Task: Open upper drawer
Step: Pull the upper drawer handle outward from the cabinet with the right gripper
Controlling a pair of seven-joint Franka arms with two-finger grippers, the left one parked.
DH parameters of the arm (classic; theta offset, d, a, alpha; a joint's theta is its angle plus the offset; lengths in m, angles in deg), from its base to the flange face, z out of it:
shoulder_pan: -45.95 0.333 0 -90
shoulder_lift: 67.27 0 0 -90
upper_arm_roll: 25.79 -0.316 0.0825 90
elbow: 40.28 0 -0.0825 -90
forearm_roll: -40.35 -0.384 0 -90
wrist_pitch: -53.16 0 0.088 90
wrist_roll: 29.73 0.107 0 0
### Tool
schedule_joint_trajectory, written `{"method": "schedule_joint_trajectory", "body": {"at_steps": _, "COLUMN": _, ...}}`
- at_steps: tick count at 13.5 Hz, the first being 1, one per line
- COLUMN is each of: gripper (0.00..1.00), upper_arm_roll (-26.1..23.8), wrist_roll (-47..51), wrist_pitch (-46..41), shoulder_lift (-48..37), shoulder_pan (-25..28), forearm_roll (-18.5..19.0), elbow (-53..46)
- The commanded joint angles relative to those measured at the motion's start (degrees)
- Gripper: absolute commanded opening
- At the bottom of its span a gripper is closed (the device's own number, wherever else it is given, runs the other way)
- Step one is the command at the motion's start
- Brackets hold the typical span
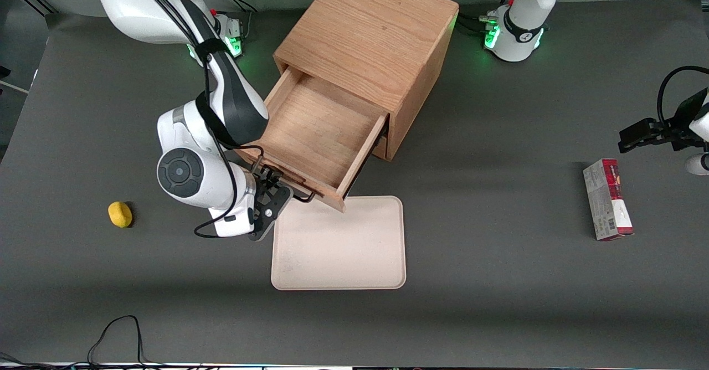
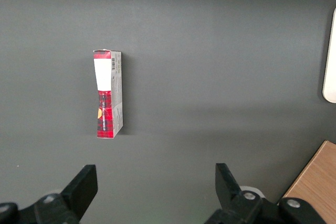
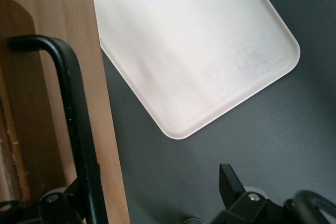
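The upper drawer (image 1: 316, 132) of the light-oak cabinet (image 1: 371, 32) stands pulled far out, its inside bare. Its front overhangs a corner of the beige tray (image 1: 343, 248). The thin black wire handle (image 1: 304, 197) runs along the drawer front. My right gripper (image 1: 279, 184) is at the drawer front, by the handle. In the right wrist view the gripper (image 3: 155, 195) is open with its fingers wide apart. The handle (image 3: 73, 119) lies against one finger, and the drawer front (image 3: 105, 129) is beside it. The lower drawer is hidden under the upper one.
The tray (image 3: 199, 45) lies flat just in front of the open drawer. A small yellow object (image 1: 120, 214) lies toward the working arm's end of the table. A red and grey box (image 1: 607, 199) lies toward the parked arm's end and shows in the left wrist view (image 2: 107, 94).
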Motion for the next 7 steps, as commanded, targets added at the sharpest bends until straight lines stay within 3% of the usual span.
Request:
{"method": "schedule_joint_trajectory", "body": {"at_steps": 1, "gripper": 1.00, "upper_arm_roll": 0.05, "wrist_roll": -1.50, "wrist_pitch": -1.45, "shoulder_lift": 2.17, "shoulder_pan": -1.44, "forearm_roll": -0.86, "elbow": -4.27}}
{"method": "schedule_joint_trajectory", "body": {"at_steps": 7, "gripper": 1.00, "upper_arm_roll": 0.05, "wrist_roll": -0.62, "wrist_pitch": -2.93, "shoulder_lift": 1.65, "shoulder_pan": -1.44, "forearm_roll": -0.69, "elbow": -6.81}}
